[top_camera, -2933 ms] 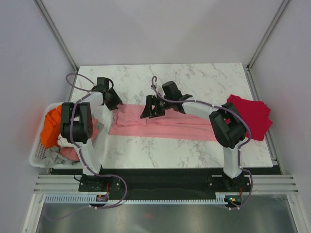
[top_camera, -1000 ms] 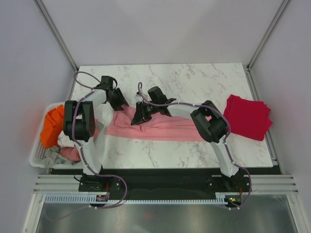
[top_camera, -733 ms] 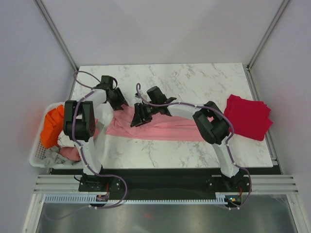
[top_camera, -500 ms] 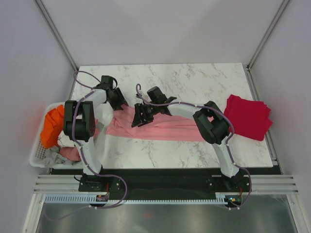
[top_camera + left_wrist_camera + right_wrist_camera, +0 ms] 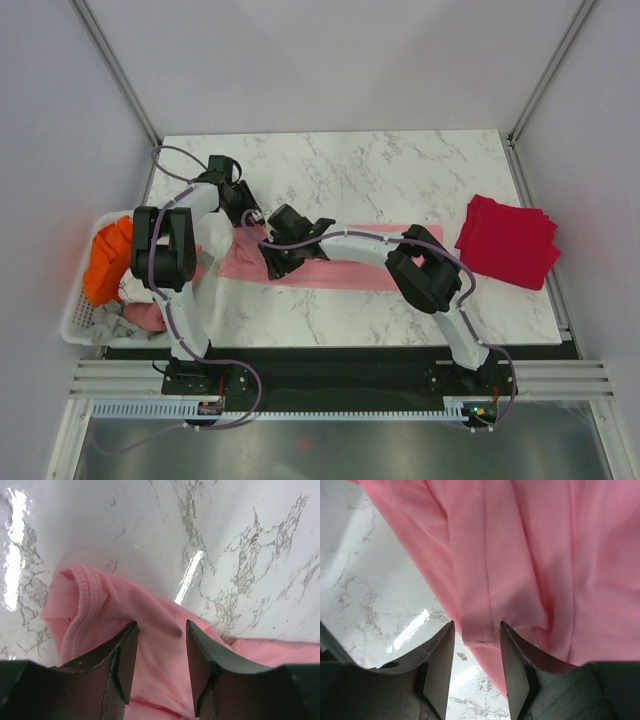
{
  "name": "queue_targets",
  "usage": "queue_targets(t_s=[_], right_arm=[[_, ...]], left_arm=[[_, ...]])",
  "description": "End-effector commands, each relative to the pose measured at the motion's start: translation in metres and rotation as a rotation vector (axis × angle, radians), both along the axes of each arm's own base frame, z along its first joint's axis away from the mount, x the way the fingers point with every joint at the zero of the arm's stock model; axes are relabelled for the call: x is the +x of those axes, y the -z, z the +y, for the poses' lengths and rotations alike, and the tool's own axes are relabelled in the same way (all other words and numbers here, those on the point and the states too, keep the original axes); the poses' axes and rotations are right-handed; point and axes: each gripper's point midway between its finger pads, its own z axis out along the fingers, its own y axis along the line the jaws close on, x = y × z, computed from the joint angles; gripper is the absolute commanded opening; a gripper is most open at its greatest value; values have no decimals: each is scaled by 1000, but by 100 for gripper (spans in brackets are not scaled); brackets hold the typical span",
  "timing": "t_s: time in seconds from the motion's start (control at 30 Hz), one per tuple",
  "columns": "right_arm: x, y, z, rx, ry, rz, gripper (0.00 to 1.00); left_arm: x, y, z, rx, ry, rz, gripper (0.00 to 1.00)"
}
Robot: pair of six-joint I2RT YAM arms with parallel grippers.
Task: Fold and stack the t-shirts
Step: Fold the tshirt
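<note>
Lying flat, pink t-shirt (image 5: 345,274), folded lengthwise

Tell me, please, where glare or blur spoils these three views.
Left wrist: strong white glare streaks on the marble table, at the left edge and near the centre; the pink t-shirt is sharp, its stitching visible. Right wrist: one smaller glare patch on the table beside the shirt's edge. Top external: even light, soft shadows, no obvious glare or blur.

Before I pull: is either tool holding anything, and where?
Cannot tell: left tool straddles the light pink cloth t-shirt near its ribbed band, right tool at a hemmed edge.
</note>
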Motion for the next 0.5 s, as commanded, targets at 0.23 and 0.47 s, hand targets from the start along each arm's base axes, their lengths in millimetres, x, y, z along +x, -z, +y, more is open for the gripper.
queue_targets(t_s=[0.23, 0.47], right_arm=[[34, -34, 12, -173, 71, -403, 49], [39, -33, 22, -201, 101, -483, 49]], left_arm=[[6, 1, 7, 37, 30, -12, 51], [6, 2, 6, 34, 32, -9, 51]])
